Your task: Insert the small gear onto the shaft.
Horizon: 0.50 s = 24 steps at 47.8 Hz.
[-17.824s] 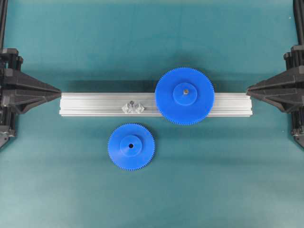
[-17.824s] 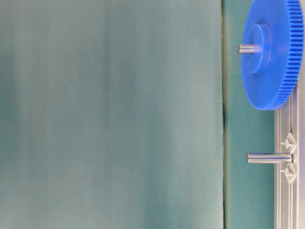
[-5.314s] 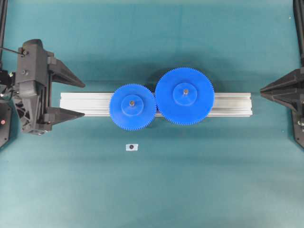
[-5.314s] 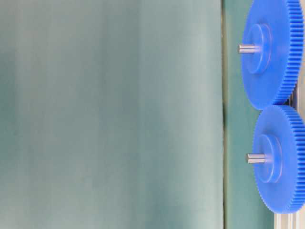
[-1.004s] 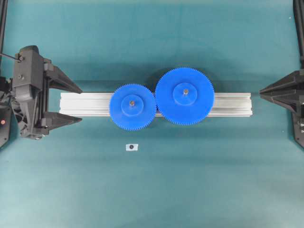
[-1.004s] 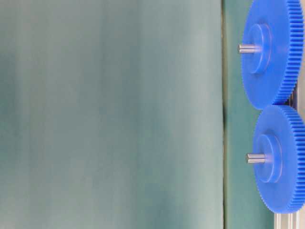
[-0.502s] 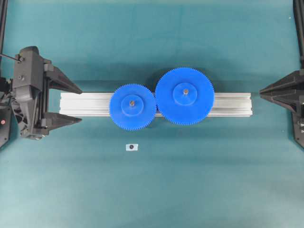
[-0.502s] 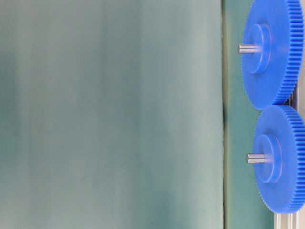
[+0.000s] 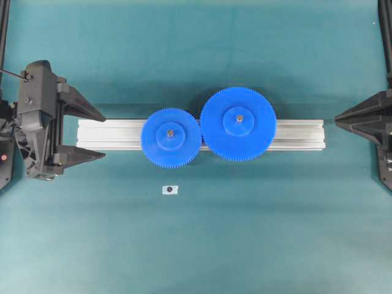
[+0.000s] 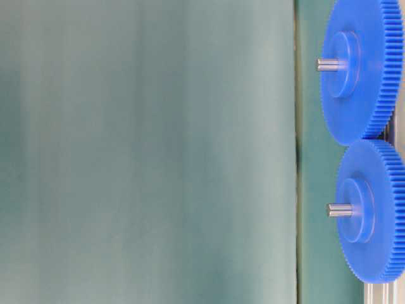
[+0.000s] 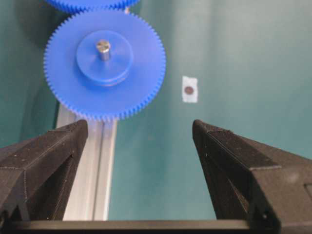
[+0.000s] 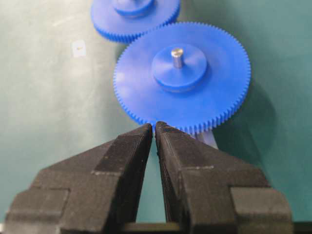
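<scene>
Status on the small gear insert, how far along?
Looks done: the small gear sits on the shaft, pin tip through its hub, teeth against the wider gear on the rail. In hand: nothing; left end effector open and clear, right end effector shut. Left: apparently nothing.

The small gear [image 10: 373, 212] sits on the shaft [image 10: 339, 210], its teeth touching the wider blue gear [image 10: 361, 69] beside it.
</scene>
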Motion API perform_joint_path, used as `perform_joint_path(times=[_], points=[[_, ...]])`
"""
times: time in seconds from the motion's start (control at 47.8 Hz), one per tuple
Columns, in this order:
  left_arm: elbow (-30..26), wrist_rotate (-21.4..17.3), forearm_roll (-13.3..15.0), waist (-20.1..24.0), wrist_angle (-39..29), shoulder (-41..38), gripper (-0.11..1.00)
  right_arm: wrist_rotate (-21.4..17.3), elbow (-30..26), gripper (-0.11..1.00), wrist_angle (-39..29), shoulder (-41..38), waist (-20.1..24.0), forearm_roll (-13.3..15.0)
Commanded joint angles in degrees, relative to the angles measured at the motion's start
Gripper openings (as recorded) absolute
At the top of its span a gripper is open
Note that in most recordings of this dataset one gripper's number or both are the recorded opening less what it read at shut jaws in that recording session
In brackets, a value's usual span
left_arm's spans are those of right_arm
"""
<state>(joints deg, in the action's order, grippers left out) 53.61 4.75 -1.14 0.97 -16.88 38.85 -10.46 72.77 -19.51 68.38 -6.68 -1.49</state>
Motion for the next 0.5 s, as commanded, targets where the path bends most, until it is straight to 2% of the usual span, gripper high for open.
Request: perform_joint_path(times=[0.0,0.481], points=[[-0.5,0.0,-0.1,-0.2,0.4,0.0,0.86,-0.4,-0.6,0.27,0.5,-0.5,-0.2,0.1],[1.5,1.0,-0.1,-0.3,0.4,2.7,0.86,-0.4,0.5,0.27,2.2,0.4,-0.2,0.1]])
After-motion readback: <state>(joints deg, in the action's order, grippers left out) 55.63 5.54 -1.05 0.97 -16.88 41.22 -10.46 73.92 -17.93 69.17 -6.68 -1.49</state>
